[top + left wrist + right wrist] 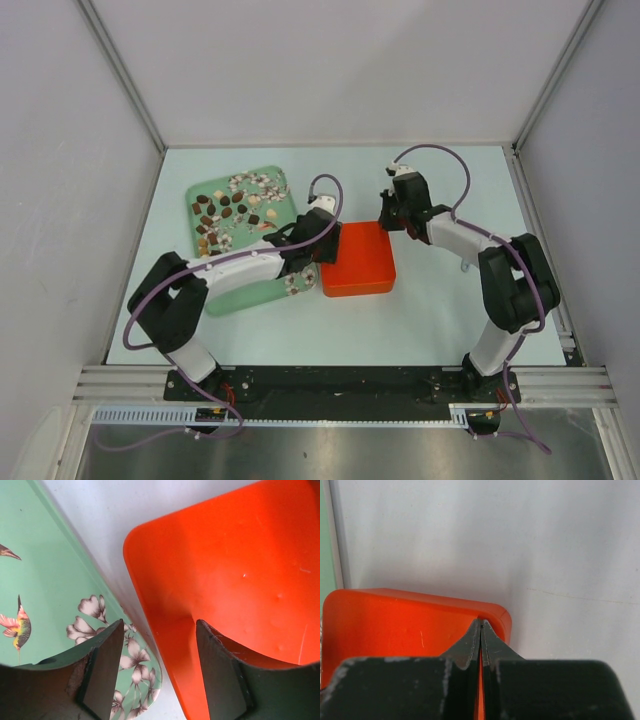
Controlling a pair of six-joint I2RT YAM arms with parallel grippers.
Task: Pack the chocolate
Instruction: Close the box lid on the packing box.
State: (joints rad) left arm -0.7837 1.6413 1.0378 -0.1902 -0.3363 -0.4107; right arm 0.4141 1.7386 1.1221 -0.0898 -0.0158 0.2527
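Resting on the pale table [440, 290], items as follows.

Chocolate [232, 205]: many small pieces, mostly dark brown with some lighter ones, scattered loose over the far half of a green tray [245, 290]. None are in either gripper.

Green tray: printed with birds and flowers, lying left of centre. Its right edge runs just beside the orange box.

Orange box [358, 258]: square with rounded corners, plain top face showing, at the middle of the table.

Left gripper [312, 258]: jaws parted fairly wide and holding nothing. In its wrist view, the left gripper [160, 625] has one finger over the tray's [50, 580] flowered corner, the other over the box's [240, 555] left edge.

Right gripper [384, 222]: at the box's far right corner. In its wrist view, the right gripper [480, 622] has its fingers pressed together, empty, tips over the corner of the box [395, 620].
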